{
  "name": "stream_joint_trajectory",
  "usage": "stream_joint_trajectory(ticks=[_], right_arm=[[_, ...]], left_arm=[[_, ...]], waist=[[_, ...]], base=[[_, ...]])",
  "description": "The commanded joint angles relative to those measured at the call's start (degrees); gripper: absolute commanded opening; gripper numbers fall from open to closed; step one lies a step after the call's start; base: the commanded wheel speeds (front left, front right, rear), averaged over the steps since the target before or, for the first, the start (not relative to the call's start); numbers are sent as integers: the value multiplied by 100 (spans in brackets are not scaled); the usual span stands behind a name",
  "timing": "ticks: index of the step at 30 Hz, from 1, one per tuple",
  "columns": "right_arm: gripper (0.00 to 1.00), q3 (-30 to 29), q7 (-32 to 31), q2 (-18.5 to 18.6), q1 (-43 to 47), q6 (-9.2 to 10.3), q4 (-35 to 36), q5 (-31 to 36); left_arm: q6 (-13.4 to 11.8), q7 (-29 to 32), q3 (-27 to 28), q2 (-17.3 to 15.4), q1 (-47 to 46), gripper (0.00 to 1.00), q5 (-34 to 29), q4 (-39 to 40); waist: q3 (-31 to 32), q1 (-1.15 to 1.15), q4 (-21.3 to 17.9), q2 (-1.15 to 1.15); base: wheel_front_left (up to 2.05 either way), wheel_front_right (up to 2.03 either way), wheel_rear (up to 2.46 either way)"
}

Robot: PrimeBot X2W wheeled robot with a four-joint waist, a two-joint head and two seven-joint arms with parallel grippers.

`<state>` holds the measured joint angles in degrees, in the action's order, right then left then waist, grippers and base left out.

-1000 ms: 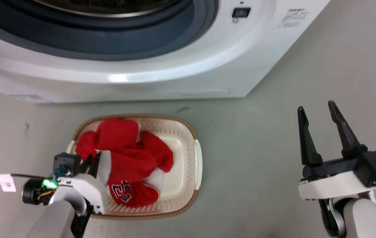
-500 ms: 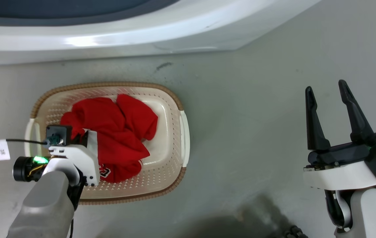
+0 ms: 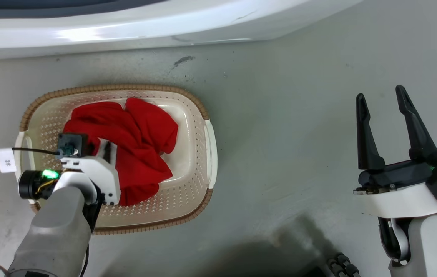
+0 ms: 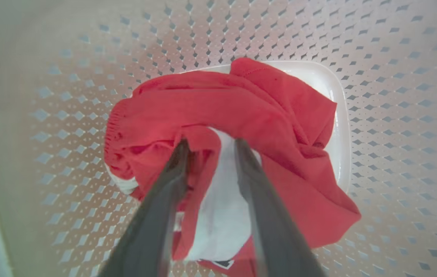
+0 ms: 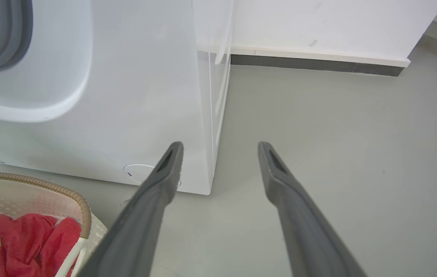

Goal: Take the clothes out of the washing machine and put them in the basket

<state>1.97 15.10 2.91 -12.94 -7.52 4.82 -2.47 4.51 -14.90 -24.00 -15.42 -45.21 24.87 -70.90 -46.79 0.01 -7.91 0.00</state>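
The red clothes (image 3: 141,142) lie bunched in the cream basket (image 3: 201,109), which stands on the floor (image 3: 287,127) just in front of the washing machine (image 3: 133,29). The left end effector (image 4: 210,144) points down into the basket, its 2 fingers parted, tips on the red and white cloth. The right end effector (image 3: 381,98) hovers wide open above the floor, well apart from the basket.

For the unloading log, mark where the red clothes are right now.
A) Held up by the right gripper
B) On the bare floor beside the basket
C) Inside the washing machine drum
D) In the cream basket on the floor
D: the red clothes lie bunched inside the basket, the left gripper pointing down at them, while the right gripper is open and holds nothing.
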Motion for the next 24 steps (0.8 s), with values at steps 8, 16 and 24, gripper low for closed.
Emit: stream_joint_trajectory(ticks=[8,16,24], right_arm=[[100,-29,9,-5,-127,6,-242,-41],[100,-164,9,-5,85,5,-617,-55],[100,-424,9,-5,355,6,-832,8]], left_arm=[[5,-35,154,8,288,100,-88,665],[59,-30,532,-93,962,100,-406,2101],[-17,-31,1221,-91,1682,100,-761,3851]], waist=[[688,-1,113,0],[1887,-1,296,0],[2970,-1,478,0]], base=[[0,0,0],[0,0,0],[0,0,0]])
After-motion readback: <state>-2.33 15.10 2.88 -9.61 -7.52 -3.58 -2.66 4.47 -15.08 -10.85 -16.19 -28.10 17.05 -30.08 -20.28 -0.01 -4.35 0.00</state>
